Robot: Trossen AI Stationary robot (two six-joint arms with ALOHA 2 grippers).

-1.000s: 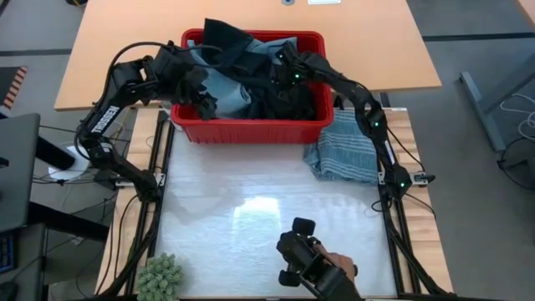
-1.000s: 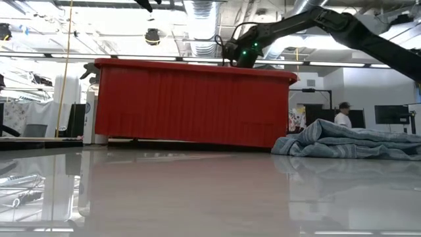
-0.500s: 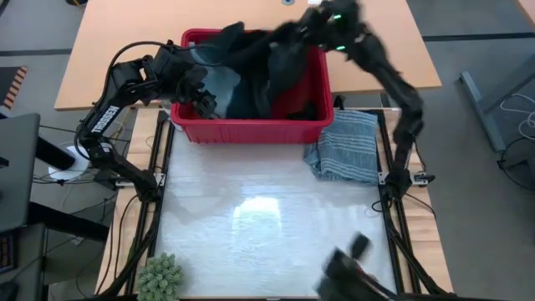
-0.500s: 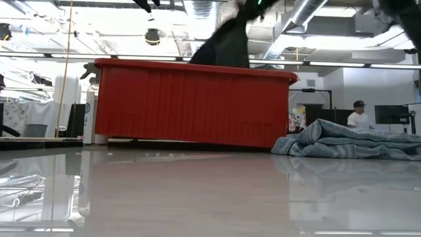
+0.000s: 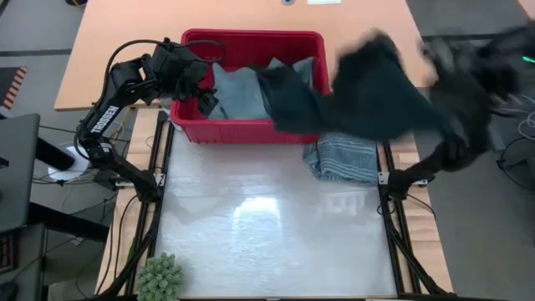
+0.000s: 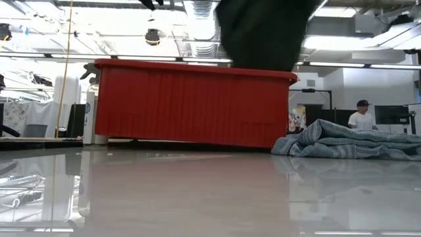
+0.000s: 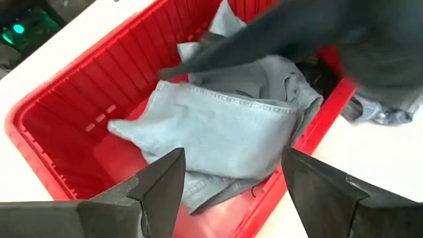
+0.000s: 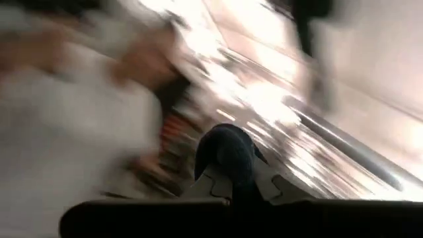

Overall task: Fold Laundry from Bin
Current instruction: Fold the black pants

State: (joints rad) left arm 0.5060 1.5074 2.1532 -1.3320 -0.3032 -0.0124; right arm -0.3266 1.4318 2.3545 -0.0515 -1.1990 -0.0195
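The red bin (image 5: 251, 131) stands at the table's far edge, also seen in the low view (image 6: 191, 102). A light blue garment (image 7: 225, 125) lies inside it. A dark garment (image 5: 368, 92) stretches in the air from the bin toward the table's right, and shows above the bin (image 6: 263, 33) in the low view. My right gripper (image 8: 231, 178) is shut on it, high and beyond the right edge, blurred in the high view. My left gripper (image 7: 228, 192) hangs open over the bin's left end (image 5: 201, 96). A grey-blue striped garment (image 5: 343, 155) lies bunched on the table right of the bin. My right gripper pinches a bunched part of the dark garment (image 8: 228, 149) between its two fingers. The cloth streams from the fingers back toward the bin, lifted clear of the table. Its trailing end (image 5: 280, 88) is still over the bin's right half.
A wooden table (image 5: 125, 50) stands behind the bin. A green spiky ball (image 5: 159, 276) sits at the near left corner. The glossy white table top (image 5: 267, 226) spreads in front of the bin. A person (image 6: 360, 115) stands far off in the room.
My right gripper has risen out of the bin and swung fast past the table's right edge, tipping upward. It has drawn the dark garment out of the bin and spread it through the air. A hand with a dark tool at the near edge has left the view.
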